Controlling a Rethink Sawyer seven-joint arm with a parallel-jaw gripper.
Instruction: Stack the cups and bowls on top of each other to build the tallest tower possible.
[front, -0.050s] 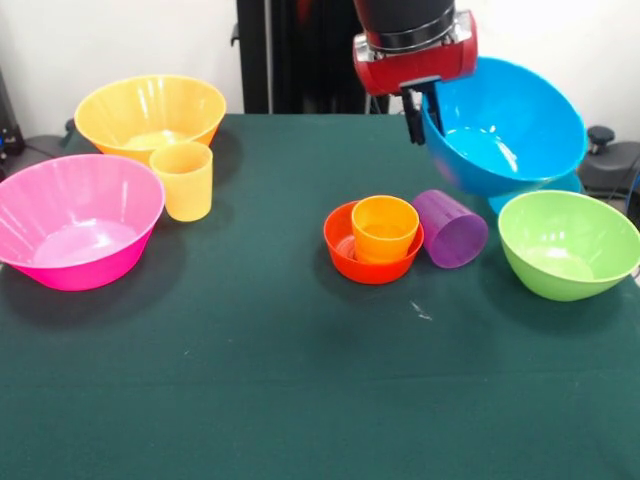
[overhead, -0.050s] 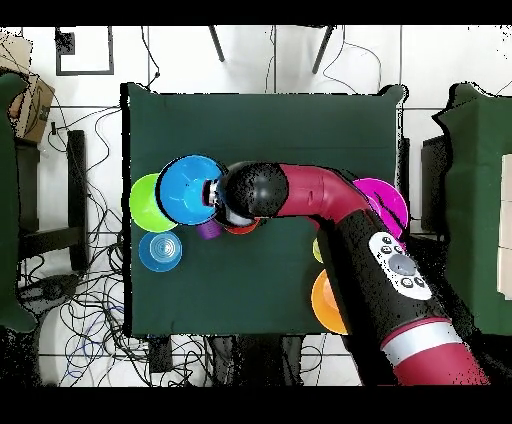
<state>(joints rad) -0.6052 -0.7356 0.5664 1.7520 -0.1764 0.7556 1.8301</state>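
1. Blue medium bowl (front, -0.050s: 505, 130) hangs clear of the bench (front, -0.050s: 250, 380), tilted, its mouth facing forward and up; I read the hand (front, -0.050s: 418, 112) as clamped on its rim.
2. I judge the step as carrying this bowl for stacking.
3. Tower (front, -0.050s: 377, 235), the orange cup upright in the small red-orange bowl, stands just below and beside.
4. Purple cup (front, -0.050s: 451, 227) lies tipped beside it, its mouth facing forward and right.
5. Next move: level the bowl before lowering.

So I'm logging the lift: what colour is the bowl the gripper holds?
Blue: the bowl held tilted by the gripper is bright blue, clearest in the front view.
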